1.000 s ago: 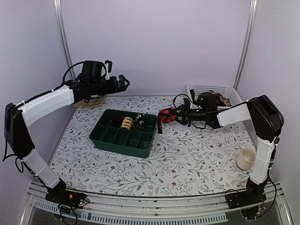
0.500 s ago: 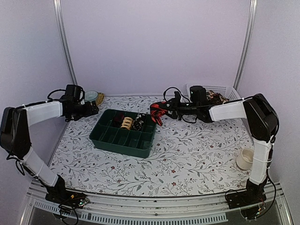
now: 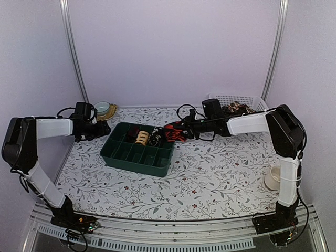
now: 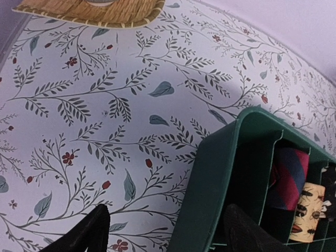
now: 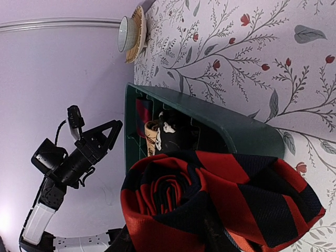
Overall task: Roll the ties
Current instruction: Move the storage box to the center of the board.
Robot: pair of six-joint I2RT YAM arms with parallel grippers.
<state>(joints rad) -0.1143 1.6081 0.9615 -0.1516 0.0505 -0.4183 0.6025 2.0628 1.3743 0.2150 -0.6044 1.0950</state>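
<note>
Floral-printed cloth covers the surface, with pale lilac walls closing it in at the back and both sides. From the top view, a green compartment tray sits left of centre, with bare cloth all along its near side and to its right. The right end effector reaches in at the tray's far right corner, clamped on the red tie; whether the coil touches the rim I cannot tell. Only the right wrist view shows that tie as a tight spiral of woven fabric with broad dark diagonal stripes, the tray's smooth plastic wall just beyond it. Three rolled ties fill the back compartments: maroon, tan and black-and-white. Both wrist views show the maroon one's navy stripes. The left end effector hangs at the tray's left end, its fingers spread apart and holding nothing. A woven wicker mat lies near the back left edge, a white slotted basket at back right, and a cup by the right wall
</note>
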